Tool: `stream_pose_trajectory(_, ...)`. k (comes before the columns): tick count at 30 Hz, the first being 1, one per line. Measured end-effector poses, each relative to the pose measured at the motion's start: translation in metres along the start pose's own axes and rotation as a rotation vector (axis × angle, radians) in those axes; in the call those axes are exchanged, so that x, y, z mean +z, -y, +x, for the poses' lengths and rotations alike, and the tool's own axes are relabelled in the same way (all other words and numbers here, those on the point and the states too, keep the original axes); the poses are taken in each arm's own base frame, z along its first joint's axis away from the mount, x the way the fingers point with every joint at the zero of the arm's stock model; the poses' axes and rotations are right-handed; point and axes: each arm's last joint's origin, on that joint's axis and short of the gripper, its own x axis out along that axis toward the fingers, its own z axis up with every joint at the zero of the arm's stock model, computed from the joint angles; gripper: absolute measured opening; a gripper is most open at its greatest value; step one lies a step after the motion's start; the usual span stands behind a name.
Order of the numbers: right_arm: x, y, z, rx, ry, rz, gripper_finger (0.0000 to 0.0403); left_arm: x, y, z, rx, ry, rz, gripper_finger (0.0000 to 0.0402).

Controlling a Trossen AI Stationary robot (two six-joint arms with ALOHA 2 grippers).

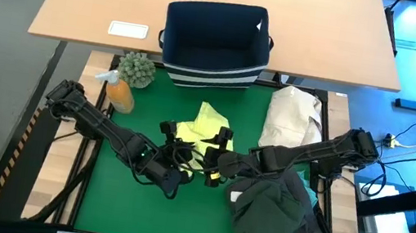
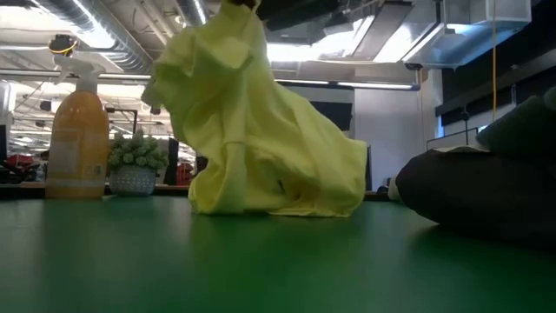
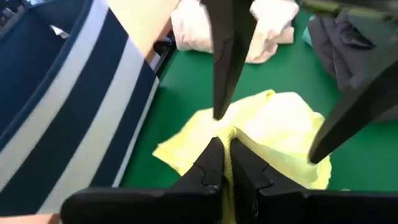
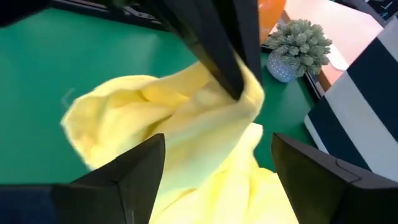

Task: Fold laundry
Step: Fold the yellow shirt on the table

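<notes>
High view: yellow-green shirt [image 1: 202, 126] bunched mid green mat [image 1: 113, 201], just in front of the navy bin [image 1: 216, 42]. Left gripper [image 1: 170, 134] and right gripper [image 1: 223, 139] both sit at it — dark garment pile [image 1: 276, 213] lies on the mat's right side, cream bundle [image 1: 292, 117] behind it.

Low view: shirt lifted into a peak, lower folds on the mat; spray bottle [image 2: 76, 130] and potted plant [image 2: 135, 165] behind.

Left wrist view: left jaws pinched together on a shirt fold [image 3: 227, 140].

Right wrist view: right fingers [image 4: 134, 171] spread apart over the shirt [image 4: 155, 118] — contact probably none, hard to tell.
</notes>
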Motion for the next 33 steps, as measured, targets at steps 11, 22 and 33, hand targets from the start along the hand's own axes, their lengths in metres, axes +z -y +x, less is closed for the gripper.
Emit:
stream_pose_trajectory(11,-0.027,-0.005,-0.052,-0.295,-0.058,0.085,0.0291,-0.005,0.004,-0.005,-0.059,-0.041,-0.005,0.0003)
stream_pose_trajectory(22,-0.051,-0.032,-0.022,-0.041,0.335,0.300,0.0291,0.007,-0.002,0.007,-0.028,0.017,-0.064,0.0003)
stream_pose_trajectory(33,-0.056,-0.022,0.007,-0.125,0.353,0.427,0.0291,0.025,0.003,0.007,-0.107,0.135,-0.036,0.0003)
